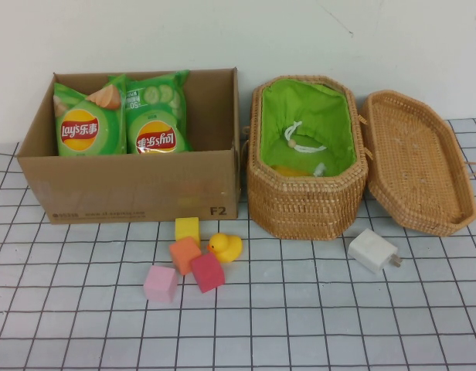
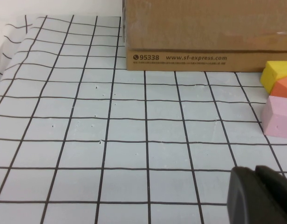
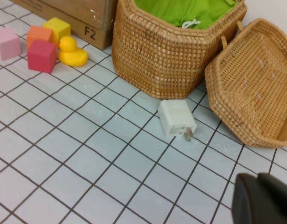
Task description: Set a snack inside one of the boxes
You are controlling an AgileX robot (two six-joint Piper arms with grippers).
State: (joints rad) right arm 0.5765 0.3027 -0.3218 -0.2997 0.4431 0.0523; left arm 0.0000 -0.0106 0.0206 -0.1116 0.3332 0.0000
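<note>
Two green Lay's chip bags (image 1: 90, 122) (image 1: 157, 114) stand upright inside the open cardboard box (image 1: 137, 189) at the back left. The wicker basket (image 1: 304, 197) with green lining stands open to its right; something yellow (image 1: 290, 169) shows at its bottom. Neither gripper shows in the high view. My left gripper (image 2: 259, 195) hangs low over the bare mat in front of the box's left part (image 2: 204, 42), fingers together and empty. My right gripper (image 3: 262, 199) hovers over the mat on the near side of the basket (image 3: 167, 51), fingers together and empty.
The basket's lid (image 1: 416, 162) leans against its right side. A white charger plug (image 1: 373, 250) lies in front of the basket. Yellow (image 1: 187, 229), orange (image 1: 185, 254), red (image 1: 208, 272) and pink (image 1: 161, 284) cubes and a rubber duck (image 1: 225, 247) sit in front of the box.
</note>
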